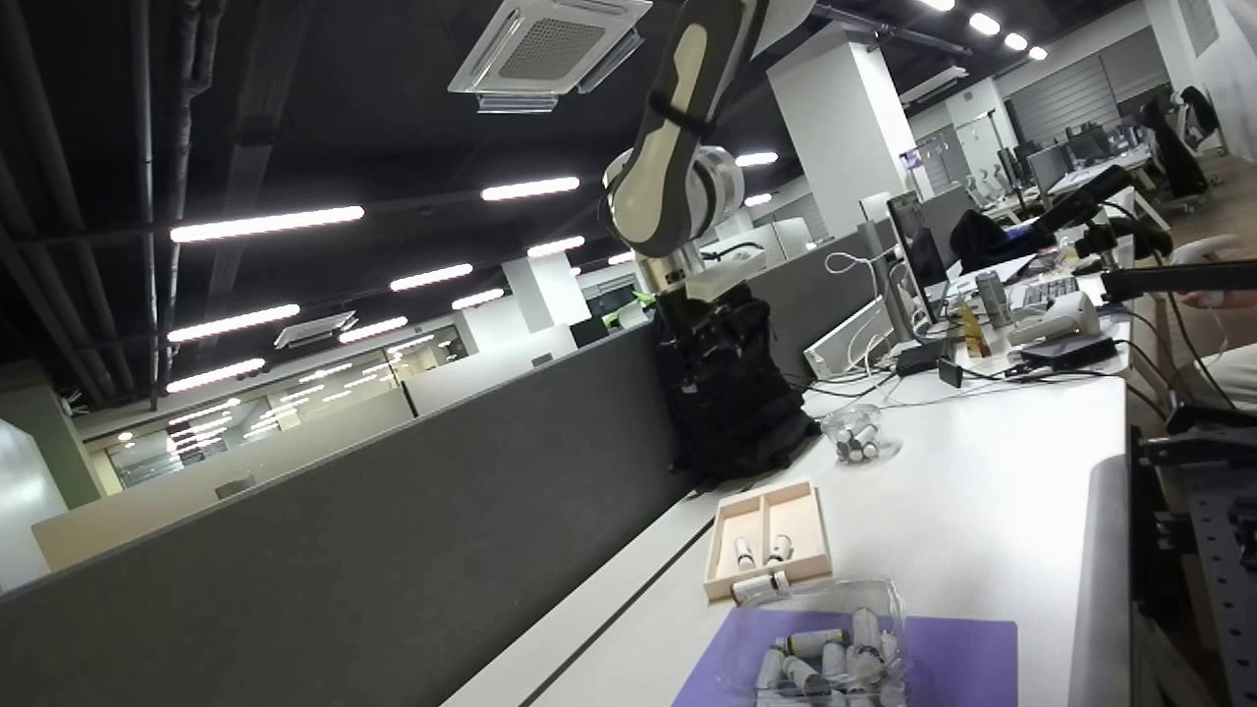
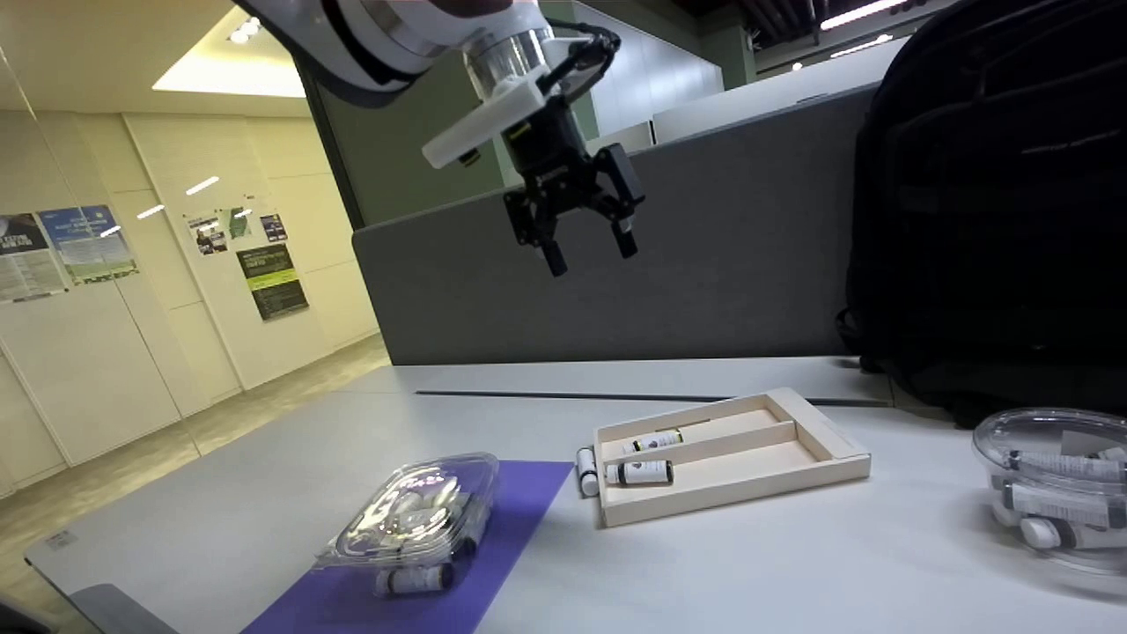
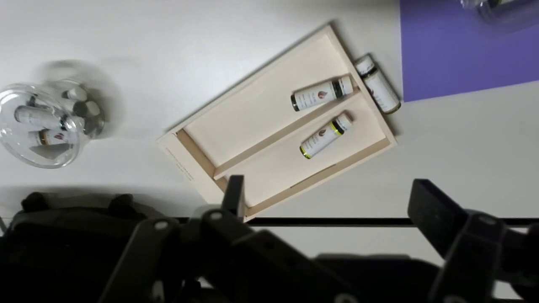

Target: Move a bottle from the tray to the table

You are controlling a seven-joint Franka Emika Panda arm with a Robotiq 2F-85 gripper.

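Claw (image 2: 591, 253): spread wide, empty.
Yellow-banded bottle (image 3: 324, 137): below, in wooden tray (image 3: 265, 113) (likely source), long axis aslant my closing line.

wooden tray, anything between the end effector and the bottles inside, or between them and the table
Nothing visible stands between the open end effector and the yellow-banded bottle or the other bottle inside. To reach the table, either seemingly must clear only the low sides of the wooden tray; a third bottle lies outside one end.
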